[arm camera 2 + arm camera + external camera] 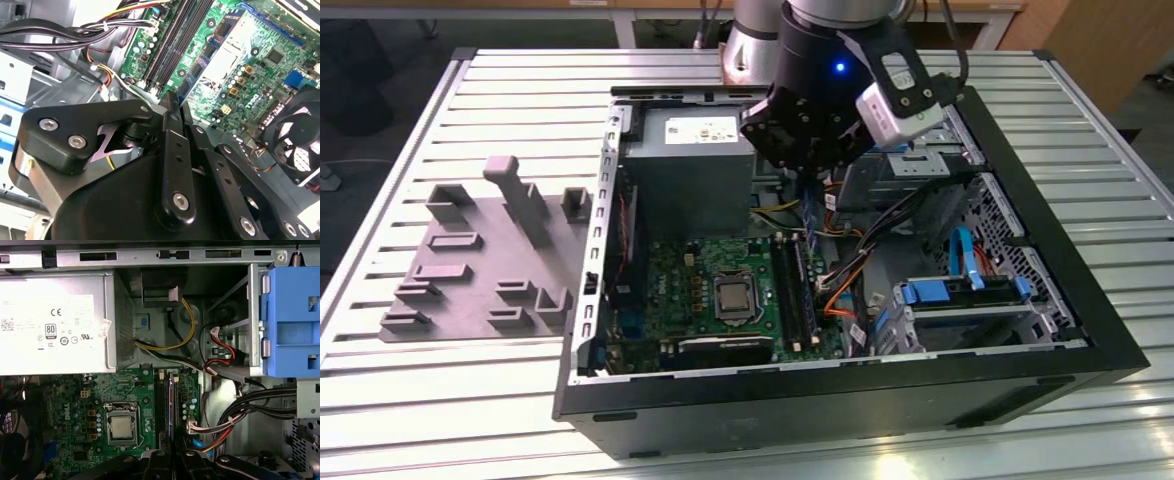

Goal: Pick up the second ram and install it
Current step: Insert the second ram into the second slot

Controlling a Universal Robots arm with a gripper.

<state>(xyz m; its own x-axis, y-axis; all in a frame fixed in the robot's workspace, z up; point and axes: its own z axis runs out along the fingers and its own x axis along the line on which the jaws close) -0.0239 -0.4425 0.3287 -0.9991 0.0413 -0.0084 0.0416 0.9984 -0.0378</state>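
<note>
My gripper (818, 185) hangs over the open computer case (1067, 330), above the back end of the motherboard's black memory slots (790, 290). In both wrist views its fingers (172, 150) are pressed together. The second ram (171, 407) shows edge-on in the first wrist view as a thin dark strip with a bluish edge. It runs out from between the fingertips of the gripper (172, 454), in line with the slots (162, 410) and above them. In the second wrist view the slots (172, 37) lie just beyond the gripper's tip (170, 100).
A grey power supply (687, 165) fills the case's back corner. Bundled cables (854, 240) run beside the slots. Blue drive brackets (961, 295) sit toward the exterior view's right. The processor socket (121, 426) is on the board and a fan (300, 145) is beside it. A grey fixture (480, 260) lies on the slatted table.
</note>
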